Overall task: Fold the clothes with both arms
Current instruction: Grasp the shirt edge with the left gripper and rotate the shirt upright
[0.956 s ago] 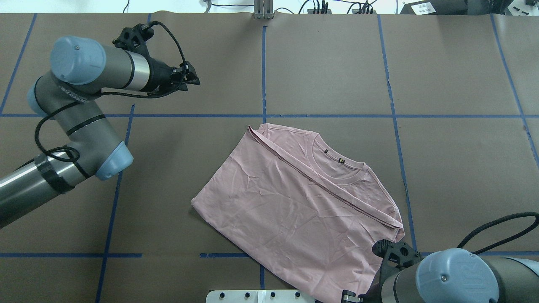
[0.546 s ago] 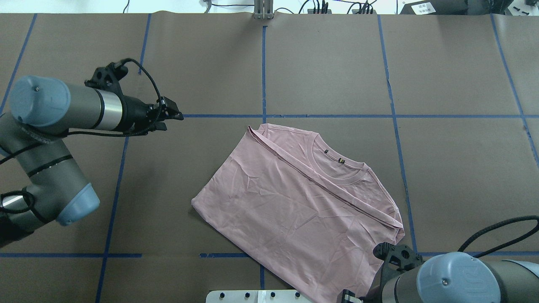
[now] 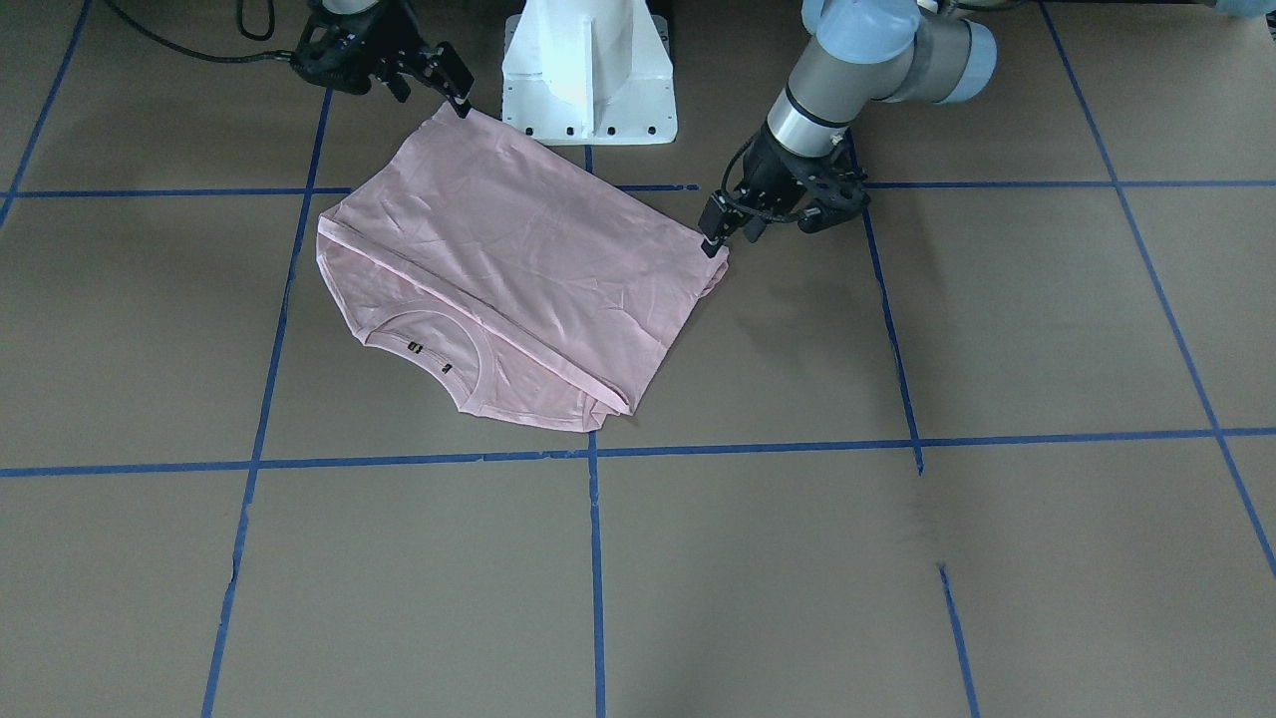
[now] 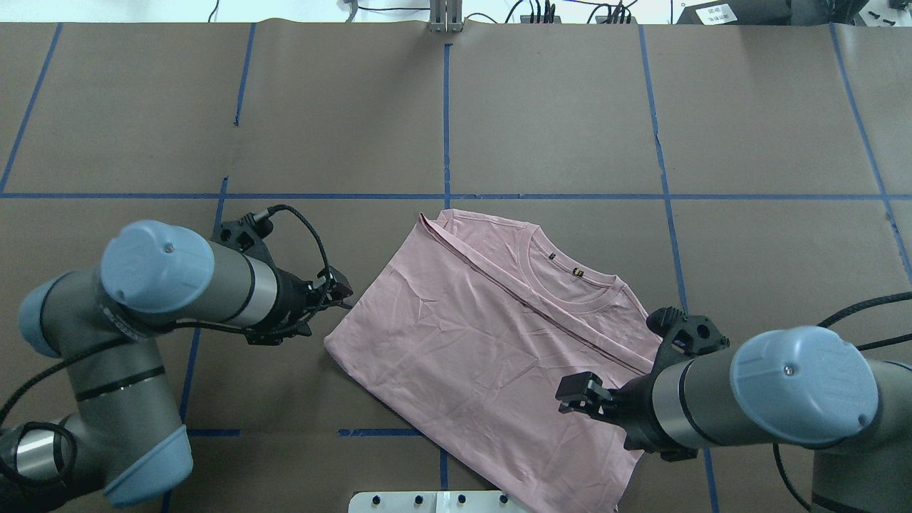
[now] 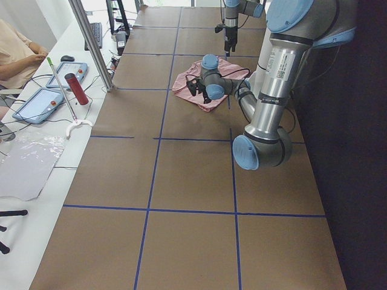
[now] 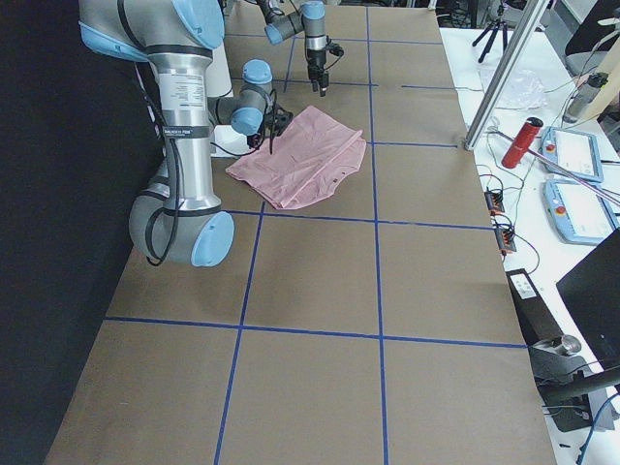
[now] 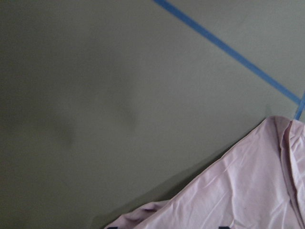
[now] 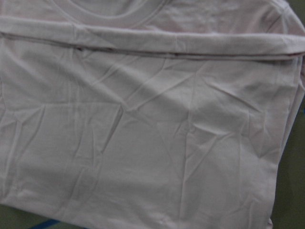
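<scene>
The pale pink T-shirt [image 4: 484, 342] lies folded on the brown table, plain side up, with the ribbed collar [image 4: 570, 281] towards the far right. Its Snoopy drawing is hidden. My left gripper [image 4: 343, 293] is low beside the shirt's left corner; in the front-facing view [image 3: 711, 242] it is right at that corner, jaws apart and holding nothing. My right gripper [image 4: 573, 390] hovers above the shirt's near right part, open and empty. In the front-facing view it [image 3: 435, 92] is by the corner nearest the base. The right wrist view shows mostly creased shirt fabric [image 8: 143, 133].
The white pedestal base [image 3: 588, 70] stands just behind the shirt's near edge. Blue tape lines [image 4: 447, 121] grid the table. A metal post [image 4: 445, 18] and cables sit at the far edge. A side bench holds tablets and a red bottle [image 5: 76, 87].
My left arm has swung from the far left back down to the shirt's left corner. My right arm has come forward from the near edge over the shirt.
</scene>
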Available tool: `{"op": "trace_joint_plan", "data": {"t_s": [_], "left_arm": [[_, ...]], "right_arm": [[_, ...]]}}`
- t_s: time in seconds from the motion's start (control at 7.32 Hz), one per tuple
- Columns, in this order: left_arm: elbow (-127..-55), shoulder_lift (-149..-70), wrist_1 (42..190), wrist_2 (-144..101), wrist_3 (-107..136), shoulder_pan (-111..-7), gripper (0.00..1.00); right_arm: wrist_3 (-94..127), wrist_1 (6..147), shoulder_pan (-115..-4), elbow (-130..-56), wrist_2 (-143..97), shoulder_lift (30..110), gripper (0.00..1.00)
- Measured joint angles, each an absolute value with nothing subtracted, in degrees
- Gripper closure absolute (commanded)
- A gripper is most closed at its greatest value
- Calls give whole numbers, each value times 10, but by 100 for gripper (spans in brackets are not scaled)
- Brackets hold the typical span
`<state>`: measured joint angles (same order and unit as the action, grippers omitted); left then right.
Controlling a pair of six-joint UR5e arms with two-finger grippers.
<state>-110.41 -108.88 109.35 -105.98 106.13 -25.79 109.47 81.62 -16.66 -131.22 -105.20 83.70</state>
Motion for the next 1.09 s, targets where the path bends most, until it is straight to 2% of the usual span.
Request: {"op": "trace_joint_plan", "data": {"t_s": [0.55, 0.82, 1.09], "left_arm": [[-1078, -1090, 1082, -1007, 1074, -218, 37], [-1075, -1087, 1082, -1006, 1074, -215, 50], [-1070, -1087, 1082, -1005, 1074, -214, 51]], "right_arm": [[1093, 813, -182, -1284, -1017, 822, 0], [1092, 813, -184, -1283, -1016, 823, 0], [1092, 813, -185, -1283, -1016, 825, 0]]}}
